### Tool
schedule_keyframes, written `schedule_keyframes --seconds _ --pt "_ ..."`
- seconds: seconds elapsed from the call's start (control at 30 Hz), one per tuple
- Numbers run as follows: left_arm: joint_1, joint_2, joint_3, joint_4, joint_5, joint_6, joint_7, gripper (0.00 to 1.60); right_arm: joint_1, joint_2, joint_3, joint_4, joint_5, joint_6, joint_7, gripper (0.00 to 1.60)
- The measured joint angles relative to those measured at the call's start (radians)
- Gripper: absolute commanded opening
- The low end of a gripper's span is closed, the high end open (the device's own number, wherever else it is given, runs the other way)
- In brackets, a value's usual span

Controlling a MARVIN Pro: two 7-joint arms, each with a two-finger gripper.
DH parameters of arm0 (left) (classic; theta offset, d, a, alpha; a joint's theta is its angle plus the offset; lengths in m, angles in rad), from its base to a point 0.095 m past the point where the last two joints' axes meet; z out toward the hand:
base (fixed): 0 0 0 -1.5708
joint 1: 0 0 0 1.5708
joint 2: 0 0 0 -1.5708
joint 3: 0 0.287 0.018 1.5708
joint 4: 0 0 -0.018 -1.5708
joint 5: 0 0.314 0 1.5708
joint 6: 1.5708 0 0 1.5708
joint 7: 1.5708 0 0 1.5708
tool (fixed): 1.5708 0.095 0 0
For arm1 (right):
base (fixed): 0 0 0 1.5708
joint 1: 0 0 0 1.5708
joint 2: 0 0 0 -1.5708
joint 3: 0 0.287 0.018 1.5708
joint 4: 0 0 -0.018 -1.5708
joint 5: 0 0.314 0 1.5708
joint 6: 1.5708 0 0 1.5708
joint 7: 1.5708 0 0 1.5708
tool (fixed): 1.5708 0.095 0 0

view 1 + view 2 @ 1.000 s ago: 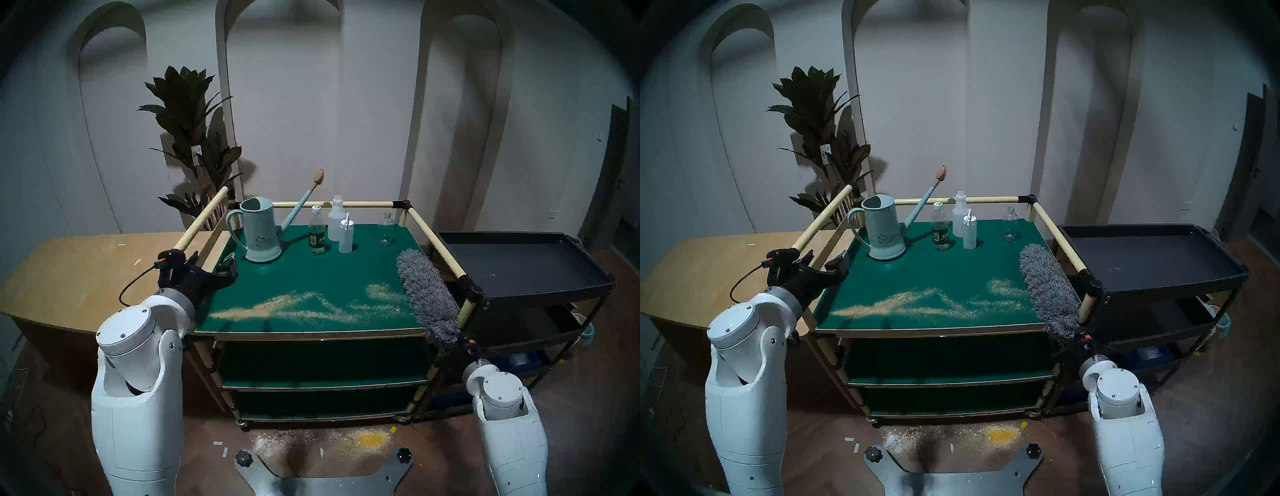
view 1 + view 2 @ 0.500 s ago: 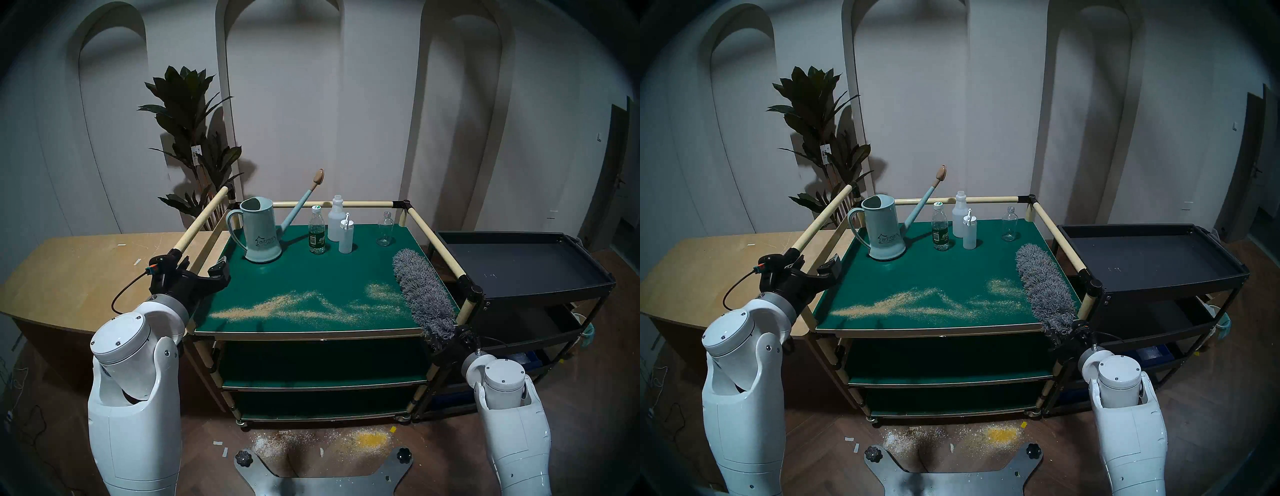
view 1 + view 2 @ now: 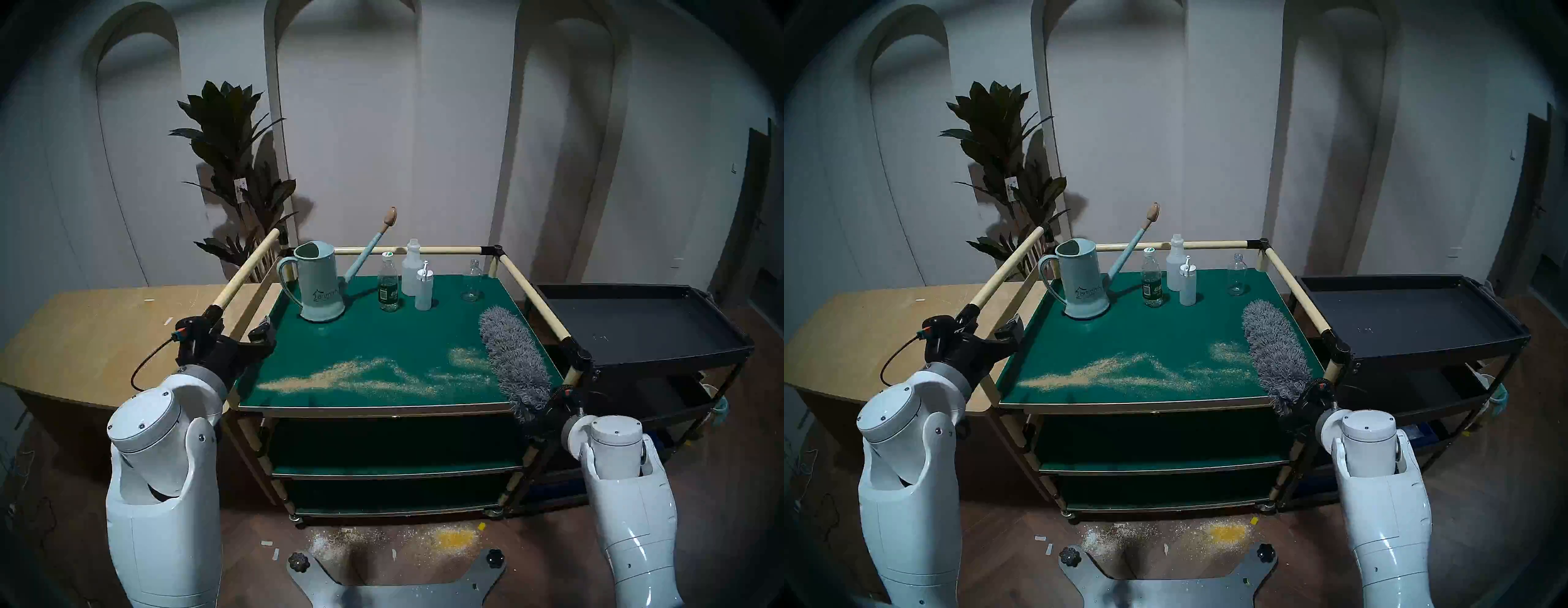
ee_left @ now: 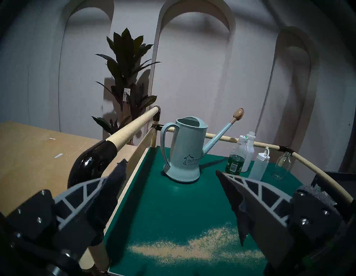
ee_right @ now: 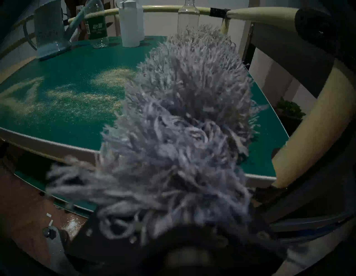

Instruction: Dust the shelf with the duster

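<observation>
The duster [image 3: 513,361] has swung left; right end effector [image 3: 535,418] seemingly pinches it; left end effector [image 4: 171,169] spread.

Shaggy grey microfibre duster [image 3: 513,361]; shelf [image 3: 373,339] boards matt green, joints glossy.

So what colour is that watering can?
Pale blue-green watering can, brown spout tip; clearest in the left wrist view.

Shelf [image 3: 382,339], 3 green tiers: watering can [image 3: 319,283], 4 bottles [image 3: 423,285], sandy dust [image 3: 339,375], duster [image 3: 511,358] on top. Beside: black cart [image 3: 662,335], wooden counter [image 3: 97,335], plant [image 3: 237,165].
</observation>
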Motion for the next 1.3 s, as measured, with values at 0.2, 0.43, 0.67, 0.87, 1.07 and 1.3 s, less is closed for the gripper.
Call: schedule_keyframes --seconds 0.2,0.43,0.67,0.87,1.07,1.3 --pt "0.005 -0.006 -0.005 -0.008 0.002 0.0 0.014 1.6 0.023 0.01 -0.02 -0.013 0.002 0.079 0.024 0.0" --pt "0.014 -0.013 -0.009 -0.021 0.011 0.001 0.033 1.6 0.053 0.02 -0.047 -0.019 0.007 0.162 0.052 0.0" --pt "0.027 -0.022 -0.014 -0.04 0.023 0.002 0.053 1.6 0.083 0.029 -0.079 -0.019 0.013 0.234 0.086 0.0" --pt "0.043 -0.031 -0.015 -0.054 0.031 0.004 0.071 1.6 0.108 0.037 -0.105 -0.011 0.016 0.275 0.109 0.0" --pt "0.057 -0.04 -0.013 -0.067 0.037 0.008 0.086 1.6 0.132 0.041 -0.121 0.001 0.017 0.308 0.13 0.0" --pt "0.061 -0.043 -0.006 -0.073 0.043 0.013 0.097 1.6 0.153 0.041 -0.14 0.009 0.018 0.341 0.151 0.0"
